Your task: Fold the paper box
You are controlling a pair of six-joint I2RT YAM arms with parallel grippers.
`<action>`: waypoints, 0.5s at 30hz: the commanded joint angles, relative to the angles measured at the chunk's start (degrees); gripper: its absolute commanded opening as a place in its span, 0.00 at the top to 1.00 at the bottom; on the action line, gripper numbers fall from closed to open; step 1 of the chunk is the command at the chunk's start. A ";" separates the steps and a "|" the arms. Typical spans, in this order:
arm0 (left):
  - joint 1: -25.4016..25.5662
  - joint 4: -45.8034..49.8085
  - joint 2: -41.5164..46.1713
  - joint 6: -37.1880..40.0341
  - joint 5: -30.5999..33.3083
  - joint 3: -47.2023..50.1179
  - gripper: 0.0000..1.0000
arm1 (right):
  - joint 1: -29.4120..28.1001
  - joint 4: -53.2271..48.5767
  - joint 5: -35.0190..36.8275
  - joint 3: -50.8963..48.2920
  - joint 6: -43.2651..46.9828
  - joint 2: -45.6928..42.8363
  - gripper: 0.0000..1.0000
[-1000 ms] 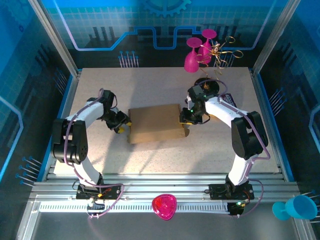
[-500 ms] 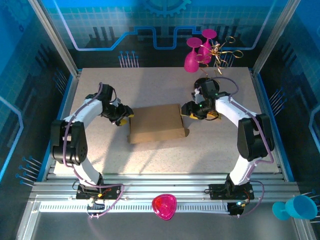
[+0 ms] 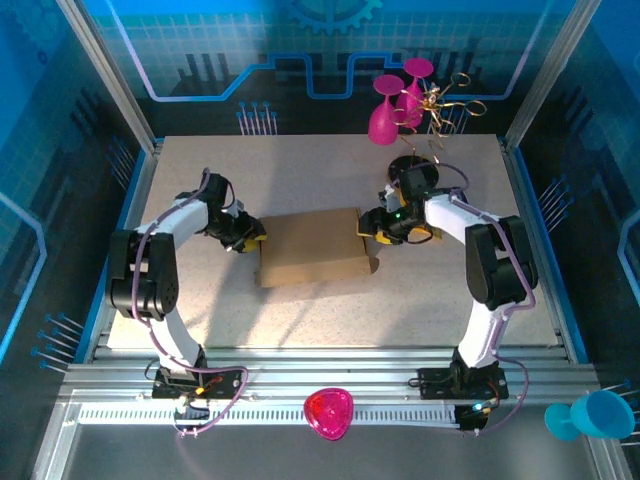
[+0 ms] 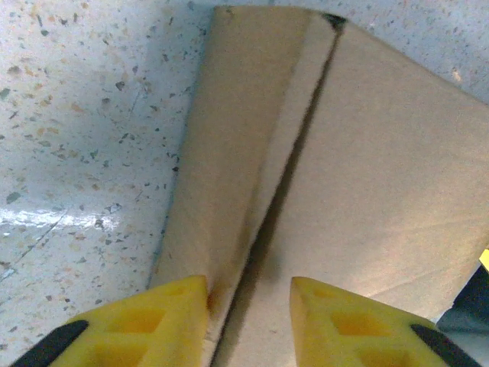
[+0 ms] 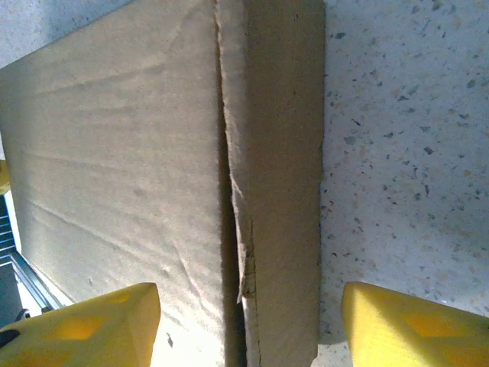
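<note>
Speckled desk (image 3: 300, 170) inside a blue-lit cage carries the box (image 3: 312, 247), lying flat at its centre. Both wrist views cut the box off at its end flaps. Left gripper (image 4: 248, 287) straddles the left flap's fold with its jaws narrow; whether they pinch it cannot be told. Right gripper (image 5: 250, 290) is released, wide astride the right flap. Pink glasses (image 3: 390, 105) stand at the back, close together.

Speckled table (image 3: 300, 180) under me. Far edge ahead: pink goblets (image 3: 385, 118) inverted on gold wire stand (image 3: 450, 105). Near rail, centre: pink bowl (image 3: 329, 413). Near-right corner, off table: blue cup (image 3: 590, 415).
</note>
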State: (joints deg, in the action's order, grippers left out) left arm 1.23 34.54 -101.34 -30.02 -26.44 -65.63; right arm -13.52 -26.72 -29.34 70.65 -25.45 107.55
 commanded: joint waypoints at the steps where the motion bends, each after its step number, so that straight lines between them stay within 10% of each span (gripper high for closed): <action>1: -0.40 -1.94 -1.06 0.23 -1.40 1.95 0.71 | 1.26 2.92 -3.22 -1.24 -0.39 1.51 0.35; 15: -0.36 -4.10 -0.87 0.82 1.66 7.41 0.98 | 2.10 8.74 -9.34 -3.68 0.07 3.31 0.29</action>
State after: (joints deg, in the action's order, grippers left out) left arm 0.91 28.38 -100.90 -29.56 -29.47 -61.36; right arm -12.14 -18.92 -36.36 68.10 -26.41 110.06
